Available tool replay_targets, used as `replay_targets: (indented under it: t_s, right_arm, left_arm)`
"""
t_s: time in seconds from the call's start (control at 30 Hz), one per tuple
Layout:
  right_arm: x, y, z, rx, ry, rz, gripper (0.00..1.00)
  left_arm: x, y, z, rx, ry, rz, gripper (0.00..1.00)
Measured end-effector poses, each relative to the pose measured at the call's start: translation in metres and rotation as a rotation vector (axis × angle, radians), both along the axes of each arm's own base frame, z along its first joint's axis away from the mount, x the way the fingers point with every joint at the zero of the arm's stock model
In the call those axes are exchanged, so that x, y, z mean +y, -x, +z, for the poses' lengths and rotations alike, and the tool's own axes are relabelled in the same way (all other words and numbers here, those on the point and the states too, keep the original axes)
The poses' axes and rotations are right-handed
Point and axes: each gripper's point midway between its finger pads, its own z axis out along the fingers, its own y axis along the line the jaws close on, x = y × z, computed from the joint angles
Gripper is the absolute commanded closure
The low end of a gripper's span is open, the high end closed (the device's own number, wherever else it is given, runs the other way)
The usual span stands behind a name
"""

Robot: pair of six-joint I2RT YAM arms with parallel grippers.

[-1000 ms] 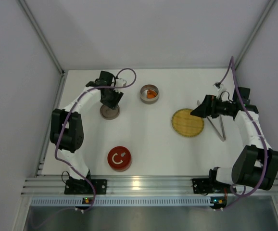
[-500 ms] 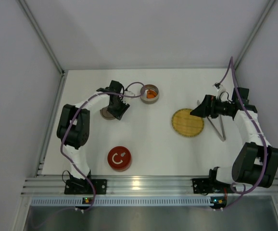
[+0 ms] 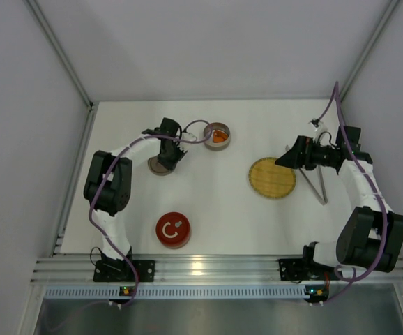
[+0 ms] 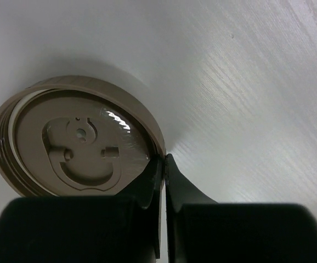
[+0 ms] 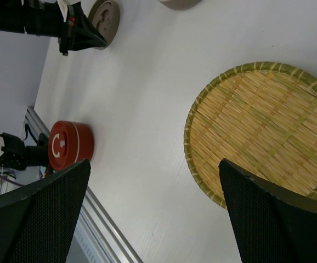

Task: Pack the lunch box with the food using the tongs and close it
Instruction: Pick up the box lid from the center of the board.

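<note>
1. Hovering low at the far left of the white tabletop [image 3: 208, 202], the left gripper [image 4: 163, 162] has its two black fingers pressed together, with only a hairline between them.
2. Its tips touch the right rim of a tan round plastic lid [image 4: 76, 139] that lies with its moulded inner face up; I cannot tell whether the rim is pinched or only touched.
3. A round silver metal tin [image 3: 206, 137] stands just right of that lid, further back, apart from it.
4. The food [image 3: 218, 137], small orange lumps, sits inside this tin.
5. The right gripper [image 3: 283, 162] hangs at the far right with its fingers spread as wide as they go, and it holds nothing.
6. Below it lie the far-right edge of a yellow woven round plate [image 5: 262, 129] and bare tabletop.
7. The slim silver metal tongs [image 3: 320, 190] lie flat on the tabletop just right of the plate, under the right arm, untouched by either gripper.
8. A red round container [image 3: 173, 229] with a white mark on top stands at the near left, well apart from the rest.
</note>
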Motion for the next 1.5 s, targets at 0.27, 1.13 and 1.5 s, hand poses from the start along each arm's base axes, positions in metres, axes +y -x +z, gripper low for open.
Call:
replay_targets:
  t_s: [0.27, 1.13, 1.5]
  right_arm:
    - [0.045, -0.007, 0.019, -0.080, -0.041, 0.029, 0.01]
    - [0.219, 0.004, 0.116, -0.703, -0.283, 0.331, 0.09]
    - [0.231, -0.003, 0.092, -0.775, -0.222, 0.322, 0.09]
  left_arm:
    - [-0.035, 0.017, 0.061, 0.095, 0.168, -0.061, 1.00]
    - [-0.097, 0.133, 0.335, -0.123, 0.894, -0.265, 1.00]
    - [-0.112, 0.103, 0.322, 0.011, 0.974, -0.041, 1.00]
